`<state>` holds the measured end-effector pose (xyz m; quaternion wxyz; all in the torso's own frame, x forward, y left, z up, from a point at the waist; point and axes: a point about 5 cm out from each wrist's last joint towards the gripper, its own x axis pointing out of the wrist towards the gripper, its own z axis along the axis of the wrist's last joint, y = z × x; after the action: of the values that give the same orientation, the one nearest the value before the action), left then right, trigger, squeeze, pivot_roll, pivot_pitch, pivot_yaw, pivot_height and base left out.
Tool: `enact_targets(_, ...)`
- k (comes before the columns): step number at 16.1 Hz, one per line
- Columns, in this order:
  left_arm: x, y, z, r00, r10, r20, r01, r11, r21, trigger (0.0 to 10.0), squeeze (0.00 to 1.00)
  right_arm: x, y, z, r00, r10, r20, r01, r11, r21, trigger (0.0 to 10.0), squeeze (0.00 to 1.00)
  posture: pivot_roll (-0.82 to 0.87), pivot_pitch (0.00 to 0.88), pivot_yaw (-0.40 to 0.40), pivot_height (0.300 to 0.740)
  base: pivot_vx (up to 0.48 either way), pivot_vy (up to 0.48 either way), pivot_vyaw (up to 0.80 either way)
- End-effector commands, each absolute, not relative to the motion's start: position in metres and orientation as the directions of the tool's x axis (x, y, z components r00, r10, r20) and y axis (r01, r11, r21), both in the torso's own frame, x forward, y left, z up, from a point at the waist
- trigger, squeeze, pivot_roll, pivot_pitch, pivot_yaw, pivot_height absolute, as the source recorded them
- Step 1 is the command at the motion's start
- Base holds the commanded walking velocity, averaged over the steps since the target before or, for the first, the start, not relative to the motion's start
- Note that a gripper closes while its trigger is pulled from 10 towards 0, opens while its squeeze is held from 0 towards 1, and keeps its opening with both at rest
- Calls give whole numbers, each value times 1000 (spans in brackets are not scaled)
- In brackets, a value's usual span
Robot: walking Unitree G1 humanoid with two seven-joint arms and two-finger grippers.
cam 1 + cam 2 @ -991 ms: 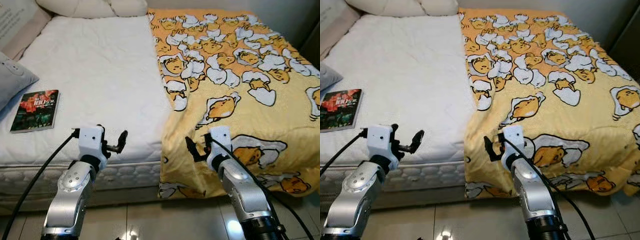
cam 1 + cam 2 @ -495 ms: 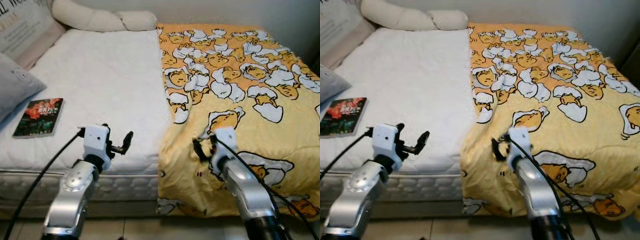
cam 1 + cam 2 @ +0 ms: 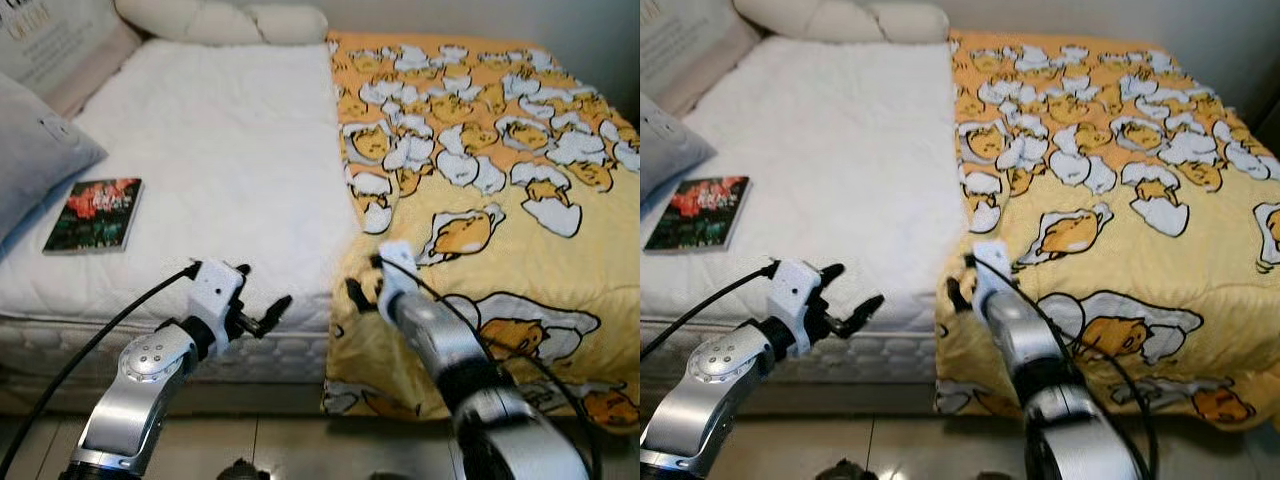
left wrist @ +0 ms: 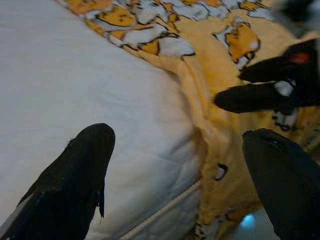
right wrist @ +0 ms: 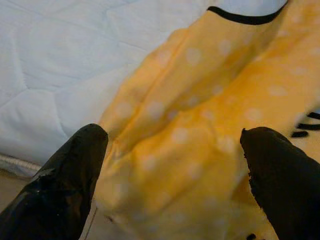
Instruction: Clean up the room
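A yellow blanket (image 3: 480, 150) printed with egg cartoons covers the right half of the bed, and its left edge (image 3: 350, 190) lies folded on the white mattress (image 3: 220, 150). My right gripper (image 3: 362, 285) is open at that edge near the bed's front. In the right wrist view the yellow fold (image 5: 175, 130) sits between its fingers (image 5: 70, 170), not gripped. My left gripper (image 3: 262, 295) hovers open by the mattress's front edge, left of the blanket. The left wrist view shows the blanket edge (image 4: 200, 95) and the right gripper's fingers (image 4: 255, 95).
A book (image 3: 95, 213) with a red and green cover lies on the mattress at the left, beside a grey pillow (image 3: 35, 160). Cream pillows (image 3: 220, 20) line the head of the bed. Tiled floor (image 3: 290, 445) runs below the bed's front.
The camera has shifted a little. My right gripper has moved left onto the blanket's folded edge. My left gripper has edged right and slightly lower.
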<state>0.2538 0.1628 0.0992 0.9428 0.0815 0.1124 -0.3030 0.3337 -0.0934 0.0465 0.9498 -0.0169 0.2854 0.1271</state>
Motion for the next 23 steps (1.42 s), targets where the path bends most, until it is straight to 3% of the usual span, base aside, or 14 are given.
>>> enact_targets(1,253,160,105,776,-577,-255,613,785,90,10000,329,334,-99,42,802,197,-565,-225,974,20,10000,0,15,157,-48,740,0,0,0)
enact_targets(4,243,163,111,755,-601,-263,639,765,84,10000,329,346,-108,49,812,76,-579,-151,985,-82,10000,0,36,237,-52,740,0,0,0)
enact_targets(7,231,162,110,723,-630,-283,671,739,67,10000,329,351,-112,53,825,19,-565,-59,997,-52,10000,0,35,257,-52,740,0,0,0)
enact_targets(8,229,161,110,721,-632,-286,672,738,65,10000,325,351,-110,53,824,26,-565,-53,998,-31,9176,0,33,255,-52,740,0,0,0)
enact_targets(10,229,158,111,727,-626,-281,664,746,56,10000,329,347,-104,48,814,67,-577,-61,998,30,0,0,32,241,-52,740,0,0,0)
enact_targets(23,233,160,114,746,-605,-278,643,763,68,10000,333,349,-109,50,824,106,-556,-32,990,141,0,0,32,240,-44,740,0,0,0)
